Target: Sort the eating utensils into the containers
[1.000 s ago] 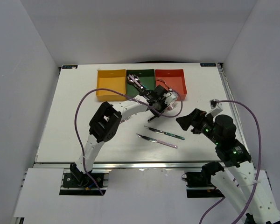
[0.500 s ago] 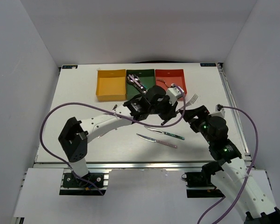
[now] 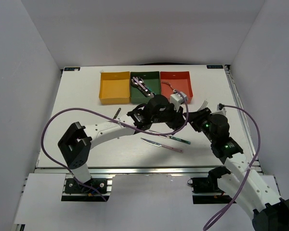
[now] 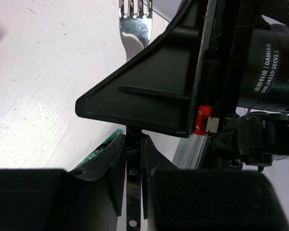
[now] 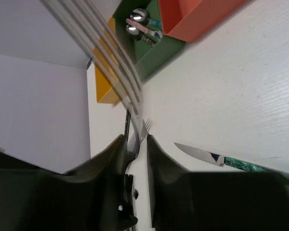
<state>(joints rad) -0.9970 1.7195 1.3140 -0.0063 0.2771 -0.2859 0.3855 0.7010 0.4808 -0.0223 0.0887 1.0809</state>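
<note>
We see the fork (image 4: 133,33) held up off the white table (image 3: 77,125), right of centre and just near of the red-orange bin (image 3: 181,84). Its tines point to the far right.

The left gripper (image 4: 133,163) reaches across from the left. Its two fingers are pressed together on a slim metal strip that lines up with the fork's neck, so we read it as pinching the handle end. The right gripper (image 5: 135,144) meets it from the right, touching or almost touching it. In the right wrist view its fingers are drawn in close on the fork's neck just below the tines, pinching it too. One black finger of the right gripper crosses in front of the fork in the left wrist view and hides the middle of it.

Along the far edge stand three bins side by side: the yellow-orange bin (image 3: 114,86) on the left, the dark green bin (image 3: 154,87) in the middle and the red-orange one on the right. Spoons (image 3: 140,84) lie in the green bin, their bowls shining.

Two knives lie flat near the middle of the table, just near of the grippers: a teal-handled knife (image 3: 172,137) and, nearer still, a pink-handled knife (image 3: 163,145). They lie almost parallel, close but apart. Another slim utensil (image 3: 117,113) lies well left of them; we cannot tell its kind.
</note>
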